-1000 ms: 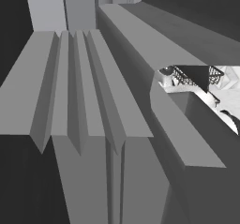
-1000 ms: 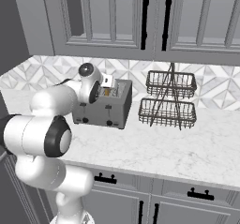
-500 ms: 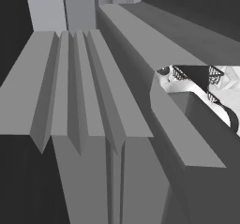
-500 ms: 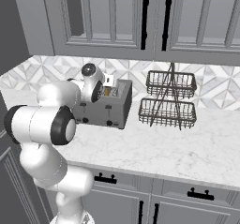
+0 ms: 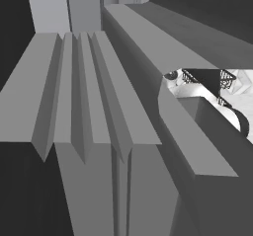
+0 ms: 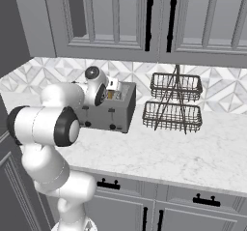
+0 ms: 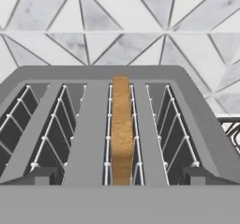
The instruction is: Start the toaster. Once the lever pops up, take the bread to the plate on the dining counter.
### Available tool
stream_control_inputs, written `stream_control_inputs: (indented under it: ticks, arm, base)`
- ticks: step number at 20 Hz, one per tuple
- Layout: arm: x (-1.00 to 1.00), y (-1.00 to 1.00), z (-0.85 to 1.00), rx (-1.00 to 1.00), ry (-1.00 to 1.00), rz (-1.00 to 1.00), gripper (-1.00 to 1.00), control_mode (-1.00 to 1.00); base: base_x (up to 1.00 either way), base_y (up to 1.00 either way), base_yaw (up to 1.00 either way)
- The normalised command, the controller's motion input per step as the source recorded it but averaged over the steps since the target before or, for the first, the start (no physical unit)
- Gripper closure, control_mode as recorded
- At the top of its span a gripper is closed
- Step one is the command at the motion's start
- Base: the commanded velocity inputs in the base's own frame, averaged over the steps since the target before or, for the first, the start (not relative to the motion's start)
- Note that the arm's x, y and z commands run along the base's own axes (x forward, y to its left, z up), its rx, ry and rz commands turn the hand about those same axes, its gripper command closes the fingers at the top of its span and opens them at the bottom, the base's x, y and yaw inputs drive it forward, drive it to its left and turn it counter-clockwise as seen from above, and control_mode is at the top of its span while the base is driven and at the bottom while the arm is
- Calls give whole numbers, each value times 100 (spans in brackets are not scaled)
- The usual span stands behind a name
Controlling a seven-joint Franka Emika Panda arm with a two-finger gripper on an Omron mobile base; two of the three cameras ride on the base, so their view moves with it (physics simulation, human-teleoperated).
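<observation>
The grey toaster stands on the marble worktop against the tiled wall. In the hand view I look down on the toaster's top and its several slots. The bread, a tan slice, stands on edge in a middle slot. My gripper hangs just above the toaster with its dark fingertips spread wide, one on each side of the bread's slot; it is open and holds nothing. In the right base view my white hand sits over the toaster's top. The plate and the dining counter are out of view.
A two-tier black wire basket rack stands right of the toaster, with bare marble worktop in front of it. Grey wall cabinets hang above. A grey cabinet side blocks most of the left base view.
The arm's elbow and lower links have swung a little. The hand stays above the toaster, and the gripper remains open.
</observation>
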Motion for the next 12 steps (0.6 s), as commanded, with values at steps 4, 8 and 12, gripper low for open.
stream_control_inputs:
  ticks: [4,8,12]
  arm:
    - [3,0,-18,0,1,0,-100,-100]
    - [6,0,-16,0,0,0,-100,-100]
    - [14,0,-10,0,0,0,-100,-100]
  base:
    - [0,0,0]
    - [0,0,0]
    - [0,0,0]
